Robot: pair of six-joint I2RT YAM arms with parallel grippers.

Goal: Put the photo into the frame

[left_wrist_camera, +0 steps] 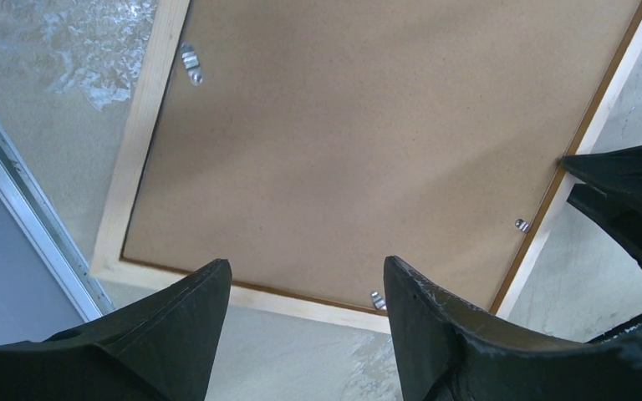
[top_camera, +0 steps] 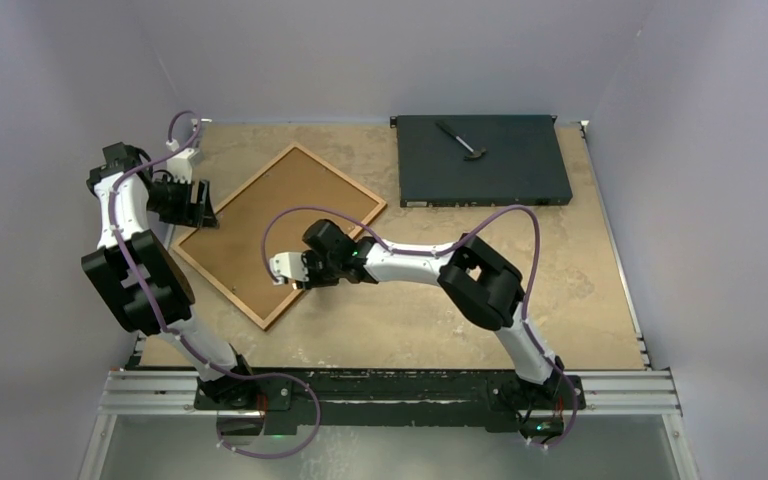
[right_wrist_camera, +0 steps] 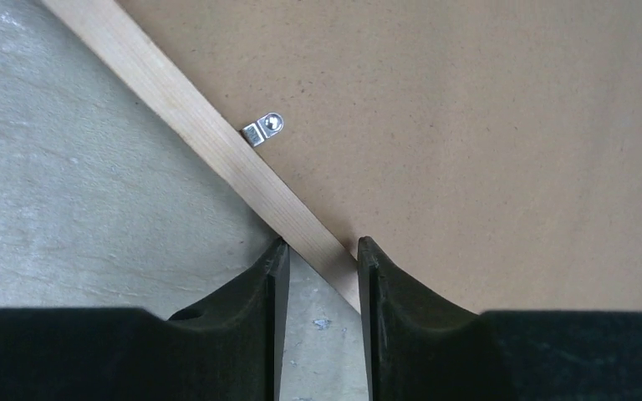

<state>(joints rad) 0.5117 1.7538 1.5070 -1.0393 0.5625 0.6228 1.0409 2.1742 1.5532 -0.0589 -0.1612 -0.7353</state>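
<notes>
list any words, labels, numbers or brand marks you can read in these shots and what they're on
No text can be read in any view.
frame: bare wood, no label or stamp.
backing board: plain brown, nothing printed.
metal clip: faint ridges only, no legible stamp.
black box: small pale marks along its near edge, too small to read.

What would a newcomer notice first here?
A thin wooden frame lies back-up left of the middle of the table, filled by a brown backing board. The right gripper is at its near edge, jaws narrowly apart astride the wooden rail; the left gripper is open at its left side. A black flat box with a small tool on it lies far right.
</notes>
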